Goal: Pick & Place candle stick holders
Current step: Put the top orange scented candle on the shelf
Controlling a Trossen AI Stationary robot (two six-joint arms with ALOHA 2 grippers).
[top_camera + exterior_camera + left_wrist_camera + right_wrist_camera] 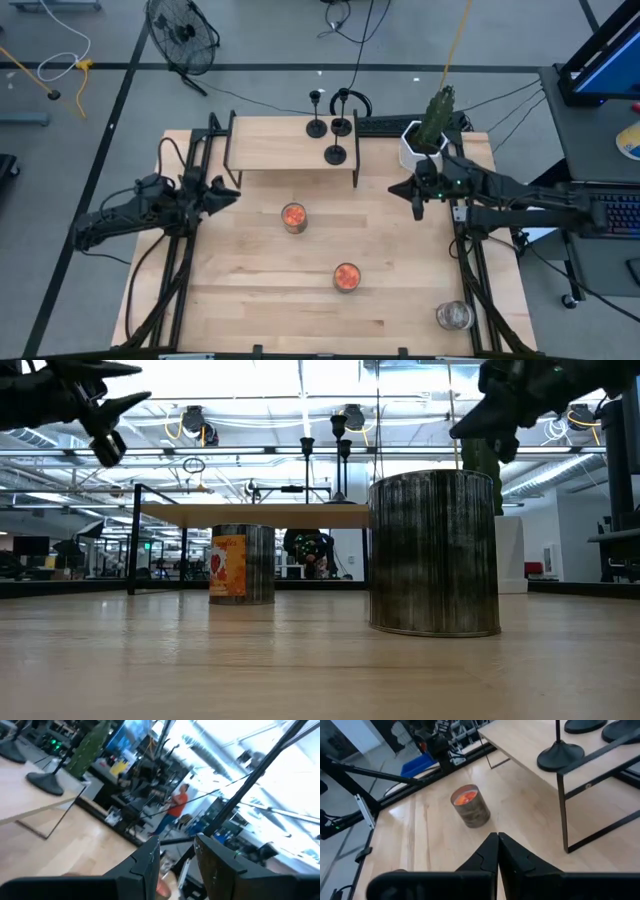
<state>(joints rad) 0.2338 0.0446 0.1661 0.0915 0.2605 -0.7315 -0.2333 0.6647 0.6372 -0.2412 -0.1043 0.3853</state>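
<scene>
Reaching among three close-set candle stick holders risks toppling neighbours, left pincer narrowly parted and empty, right pincer shut.

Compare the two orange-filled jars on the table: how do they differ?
The rear jar sits nearer the shelf and the left gripper; the front jar stands closer to the table's front edge, more to the right. In the low view the front jar looms large and shows no label, while the rear jar shows an orange label. Both are upright, with orange contents, and neither is held.
</scene>
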